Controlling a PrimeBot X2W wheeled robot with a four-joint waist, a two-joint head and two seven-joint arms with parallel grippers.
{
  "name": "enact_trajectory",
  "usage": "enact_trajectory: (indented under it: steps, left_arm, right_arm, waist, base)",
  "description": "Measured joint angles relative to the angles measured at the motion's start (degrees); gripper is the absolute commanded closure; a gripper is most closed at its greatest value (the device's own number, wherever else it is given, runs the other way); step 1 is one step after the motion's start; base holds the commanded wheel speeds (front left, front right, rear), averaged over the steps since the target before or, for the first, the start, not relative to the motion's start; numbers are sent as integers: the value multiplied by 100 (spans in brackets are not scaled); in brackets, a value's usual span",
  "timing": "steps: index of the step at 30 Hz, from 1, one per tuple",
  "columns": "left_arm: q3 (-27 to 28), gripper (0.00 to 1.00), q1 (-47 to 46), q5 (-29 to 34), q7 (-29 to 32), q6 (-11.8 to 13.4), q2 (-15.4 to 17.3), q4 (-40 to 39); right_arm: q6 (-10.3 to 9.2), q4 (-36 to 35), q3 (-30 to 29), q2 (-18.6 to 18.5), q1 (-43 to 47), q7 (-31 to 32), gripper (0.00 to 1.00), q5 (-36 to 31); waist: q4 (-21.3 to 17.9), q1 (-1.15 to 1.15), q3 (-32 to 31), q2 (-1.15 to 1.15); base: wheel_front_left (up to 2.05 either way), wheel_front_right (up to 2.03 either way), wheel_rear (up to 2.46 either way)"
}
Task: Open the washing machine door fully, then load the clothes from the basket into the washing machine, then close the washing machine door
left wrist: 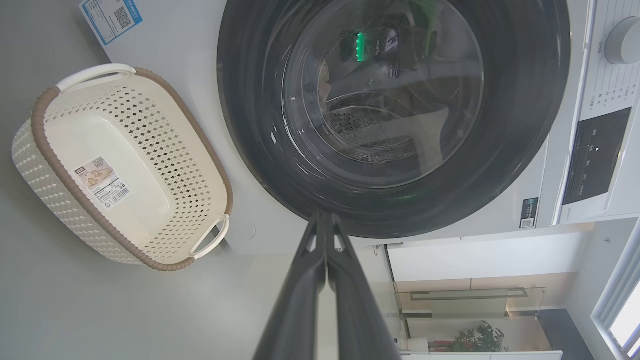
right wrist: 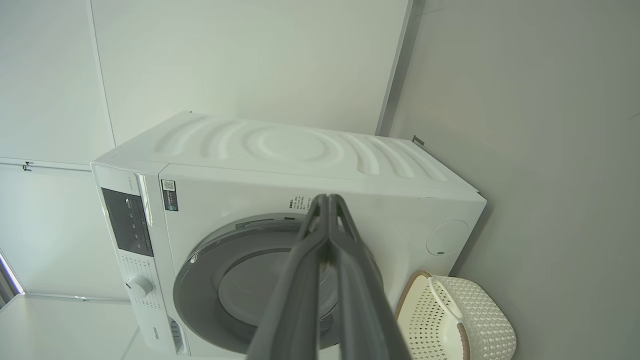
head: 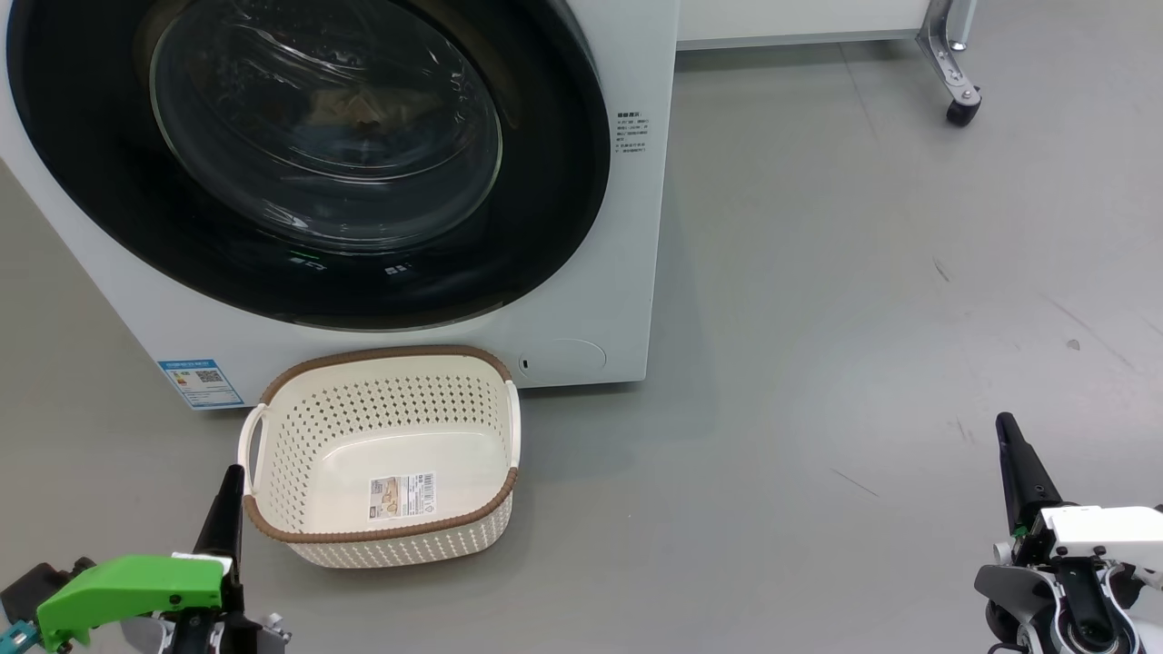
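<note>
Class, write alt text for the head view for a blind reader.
A white washing machine, its round black door closed, stands behind an empty cream basket. The left gripper and right gripper, both shut, sit at the bottom corners.

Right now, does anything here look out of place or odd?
Nothing spilled or broken. The basket sits empty on the floor close in front of the washing machine, whose door is shut; what lies behind its glass is unclear.

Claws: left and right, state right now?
Left claw: closed, holding nothing.
Right claw: closed, holding nothing.
</note>
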Motion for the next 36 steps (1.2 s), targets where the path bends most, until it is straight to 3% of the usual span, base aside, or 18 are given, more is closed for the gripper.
enact_trajectory:
  steps: [10,36]
  left_arm:
    - [4,100,-101,-775,159,0,19,79]
    - [11,100,-147,-789,176,0,21,108]
  right_arm:
    - [18,-12,-187,100,-6,204,100,689]
    - [46,-25,-198,101,-22,212,100,714]
  waist:
    - [1,0,-13,0]
    - [2,0,-13,0]
  base:
    - [0,0,0]
    - [0,0,0]
